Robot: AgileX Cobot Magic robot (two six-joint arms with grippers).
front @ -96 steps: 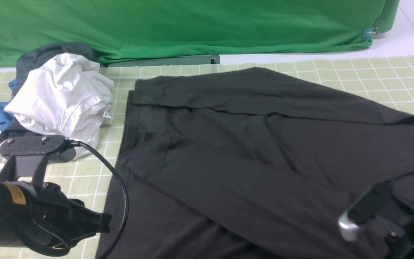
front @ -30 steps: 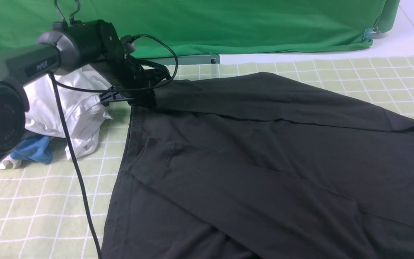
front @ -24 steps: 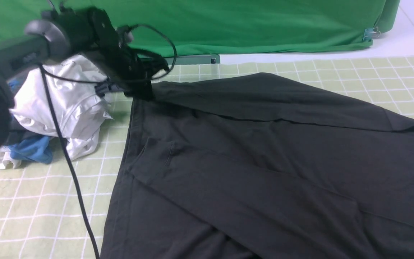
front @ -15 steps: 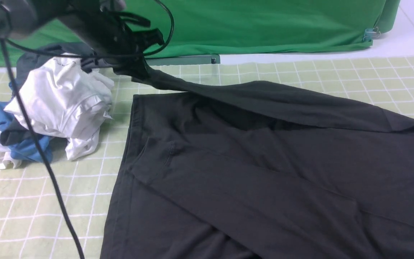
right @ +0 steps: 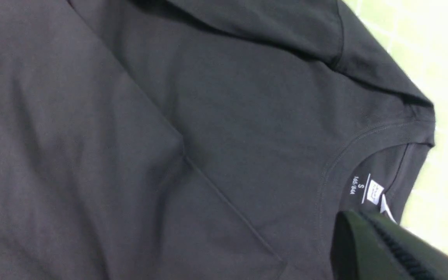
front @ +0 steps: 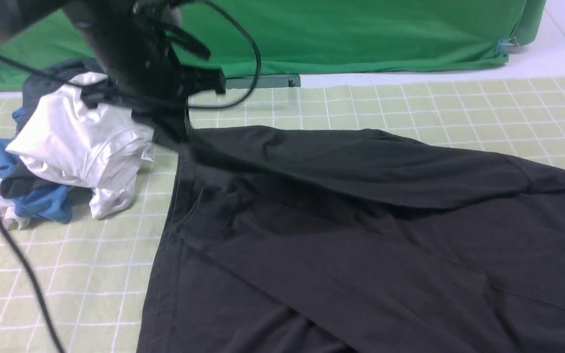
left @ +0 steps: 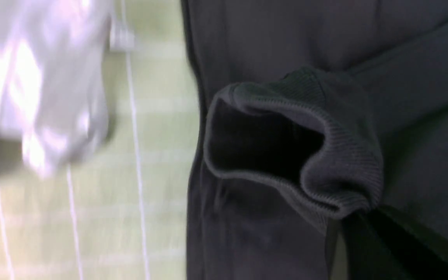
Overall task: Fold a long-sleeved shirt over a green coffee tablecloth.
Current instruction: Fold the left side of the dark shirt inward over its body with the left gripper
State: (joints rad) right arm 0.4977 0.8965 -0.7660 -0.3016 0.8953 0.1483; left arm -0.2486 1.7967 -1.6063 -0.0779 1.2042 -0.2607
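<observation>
Pale green grid-lined tablecloth [front: 410, 103] spread flat over the work surface, black long-sleeved shirt [front: 336, 235] lying across its centre and right, crumpled heap of white garment [front: 76, 142] and blue garment [front: 42, 206] at its left

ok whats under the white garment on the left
A blue garment and a dark garment poke out beneath the white garment, on the tablecloth. Their extent underneath is covered.

Bright even light; left arm [front: 130, 59] motion-blurred.

The left arm [front: 125, 59] is black and bulky (blurred here), trailing thin looping black cables [front: 257, 66].
</observation>
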